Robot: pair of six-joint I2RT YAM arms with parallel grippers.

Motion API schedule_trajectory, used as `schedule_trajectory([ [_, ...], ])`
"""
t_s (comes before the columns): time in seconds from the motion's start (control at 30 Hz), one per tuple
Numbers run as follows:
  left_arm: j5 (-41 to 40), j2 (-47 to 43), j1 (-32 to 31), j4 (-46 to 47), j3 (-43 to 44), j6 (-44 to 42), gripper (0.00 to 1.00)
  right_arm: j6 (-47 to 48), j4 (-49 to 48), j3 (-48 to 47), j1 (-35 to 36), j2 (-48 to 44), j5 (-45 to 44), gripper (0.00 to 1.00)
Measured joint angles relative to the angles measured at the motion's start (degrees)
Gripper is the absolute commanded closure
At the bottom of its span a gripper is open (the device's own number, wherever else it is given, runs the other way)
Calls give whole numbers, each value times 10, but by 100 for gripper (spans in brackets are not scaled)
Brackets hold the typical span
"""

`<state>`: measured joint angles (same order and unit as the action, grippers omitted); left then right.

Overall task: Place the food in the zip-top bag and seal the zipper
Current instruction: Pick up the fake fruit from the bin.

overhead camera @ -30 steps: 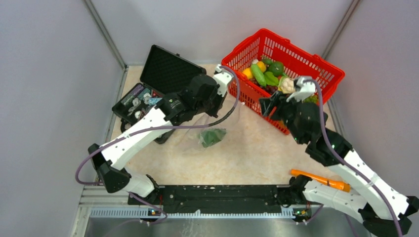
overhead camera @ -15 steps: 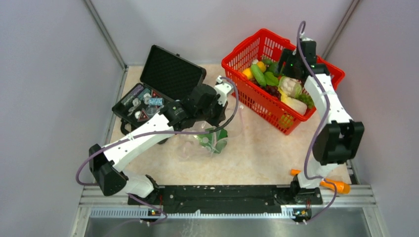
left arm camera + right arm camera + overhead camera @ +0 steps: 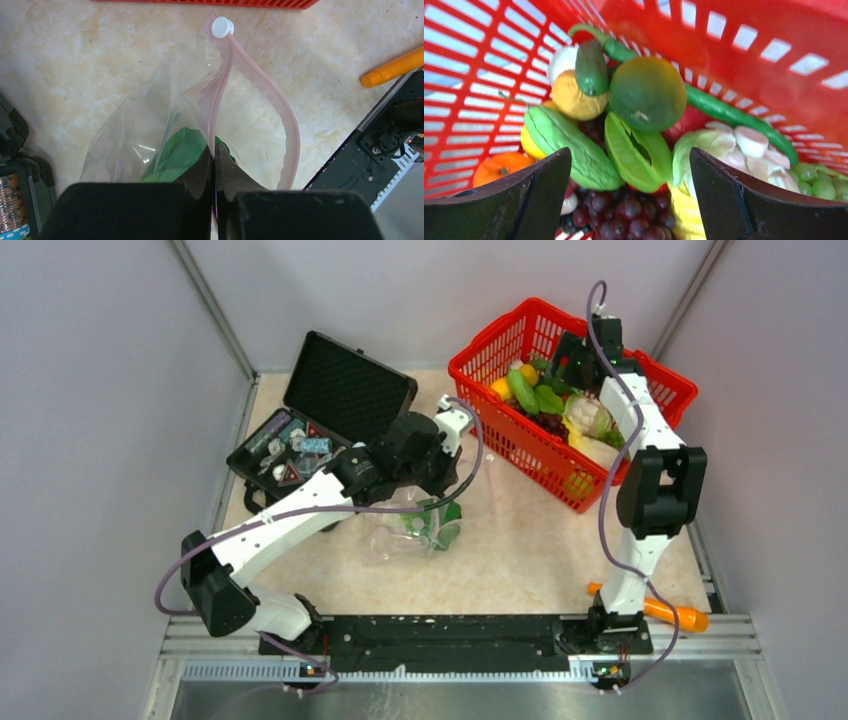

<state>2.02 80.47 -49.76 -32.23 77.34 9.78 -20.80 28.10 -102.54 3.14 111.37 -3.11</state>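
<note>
The clear zip-top bag [image 3: 405, 530] is held up over the table with a green food piece [image 3: 432, 520] inside. My left gripper [image 3: 437, 488] is shut on the bag's mouth edge. In the left wrist view my left gripper [image 3: 215, 150] pinches the pink zipper [image 3: 287, 125], the mouth gapes open, and a white slider [image 3: 221, 26] sits at its far end. My right gripper [image 3: 568, 362] is open and empty over the red basket [image 3: 480, 355]. In the right wrist view my right gripper [image 3: 630, 150] hovers above a light green piece, a cucumber [image 3: 569, 145], purple grapes [image 3: 624, 212] and a leafy piece [image 3: 704, 145].
An open black case [image 3: 320, 410] with small trinkets stands at the back left, close to the left arm. An orange carrot-like piece [image 3: 660, 608] lies by the right arm's base. The black base rail [image 3: 450, 630] runs along the near edge.
My right arm has swung down from above the basket's front side toward its far side, then a little left. The bag has been drawn slightly toward the near side in my left gripper.
</note>
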Motion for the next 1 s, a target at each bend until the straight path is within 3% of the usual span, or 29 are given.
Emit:
schedule_trajectory([
  [0.17, -3, -4, 0, 2, -2, -4, 100, -5, -38, -31, 0, 43, -35, 14],
  [0.4, -6, -8, 0, 2, -2, -8, 100, -6, -79, -47, 0, 118, -63, 24],
  [0.47, -6, -8, 0, 2, -2, -9, 100, -3, -84, -48, 1, 128, -64, 39],
  [0.6, -9, -8, 0, 2, -2, -10, 100, -3, -92, -45, 1, 130, -63, 56],
  [1.0, -10, -8, 0, 1, -2, -9, 100, 14, -179, 96, 0, 6, -13, 59],
])
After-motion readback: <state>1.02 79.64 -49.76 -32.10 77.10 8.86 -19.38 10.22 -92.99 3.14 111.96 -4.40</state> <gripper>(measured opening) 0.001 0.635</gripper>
